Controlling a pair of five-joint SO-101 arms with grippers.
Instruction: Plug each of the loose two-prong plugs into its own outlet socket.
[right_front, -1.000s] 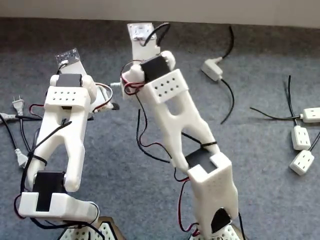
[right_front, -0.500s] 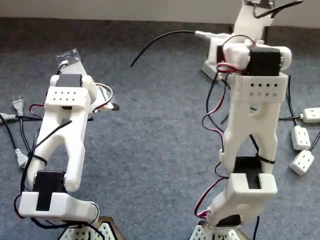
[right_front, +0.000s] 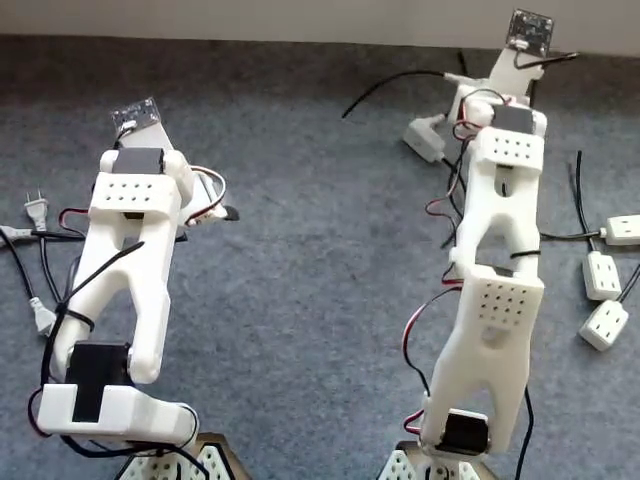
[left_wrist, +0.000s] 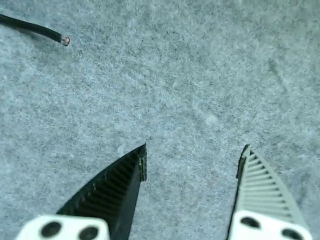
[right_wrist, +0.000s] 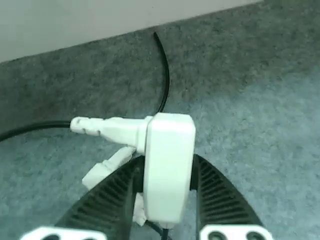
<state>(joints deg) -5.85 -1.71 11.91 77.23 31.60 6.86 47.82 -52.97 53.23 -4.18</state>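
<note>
At the far side of the carpet (left_wrist: 200, 75), the right gripper (right_wrist: 167, 160) clamps a white socket with a plug (right_wrist: 170, 135) in its side, close to another joined plug and socket, where its trailing black cord (right_wrist: 30, 131) could drag it askew, while the left gripper (left_wrist: 195, 147) gapes over bare carpet.

High view: overhead, far, carpet (right_front: 300, 280). Wrist views: close behind left claw (left_wrist: 195, 150), right claw (right_wrist: 167, 160), same carpet.
</note>
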